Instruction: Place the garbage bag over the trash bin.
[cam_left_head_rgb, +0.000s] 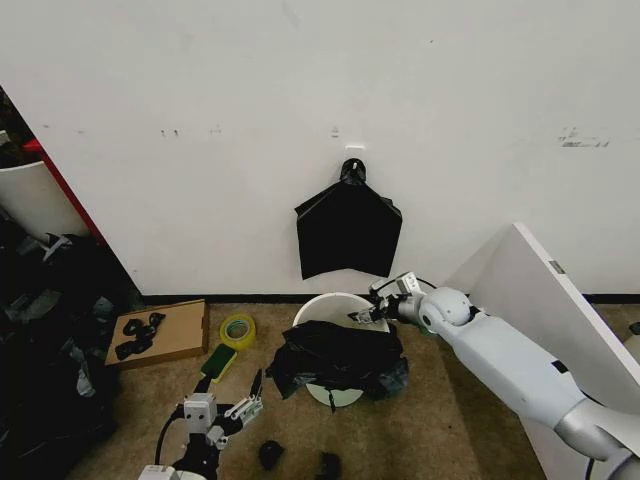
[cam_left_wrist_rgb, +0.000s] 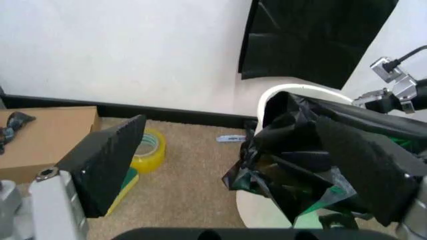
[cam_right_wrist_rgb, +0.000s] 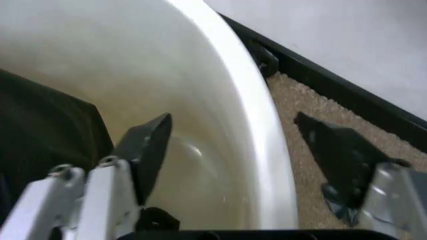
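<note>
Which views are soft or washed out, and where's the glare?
Head view: even flat light, sharp, garbage bag glossy over the trash bin. Left wrist view: near left gripper pads soft, bag highlights mild. Right wrist view: bin wall blurred with a small glare spot; right gripper straddles the rim, open.

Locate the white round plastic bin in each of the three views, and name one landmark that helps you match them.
Head view: the white round plastic bin sits at centre against the wall, its front draped by the glossy black plastic garbage bag.
Left wrist view: its rim curves behind the bag.
Right wrist view: its rim and inner wall sit between the right gripper fingers.
Shared landmark: the black baseboard.
</note>
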